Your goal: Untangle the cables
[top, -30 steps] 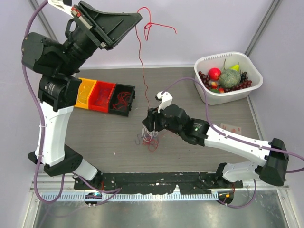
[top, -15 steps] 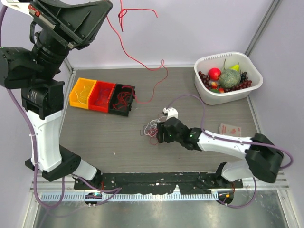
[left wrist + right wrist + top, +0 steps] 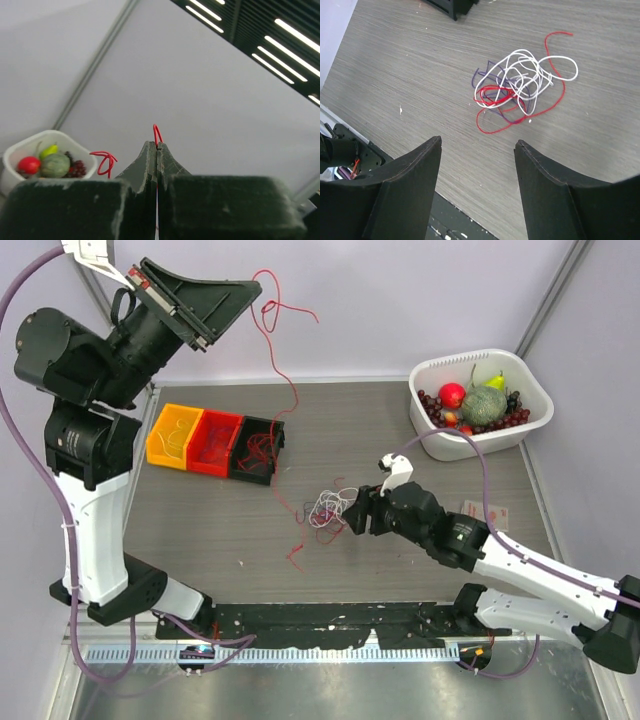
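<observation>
Upper left: left gripper (image 3: pixel 250 292) is clamping one limp red wire (image 3: pixel 278 360), trailing down. Centre: tangle (image 3: pixel 328 508) is lying loose, light, floppy; probably best pinching an outer loop. Right gripper (image 3: pixel 356 520) is hovering beside it, wide open, empty.

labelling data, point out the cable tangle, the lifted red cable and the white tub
cable tangle (image 3: pixel 519 80): right wrist view, white loops mid-knot
lifted red cable (image 3: pixel 156 132): left wrist view, its protruding loop
white tub (image 3: pixel 470 448): top external view, front wall
</observation>
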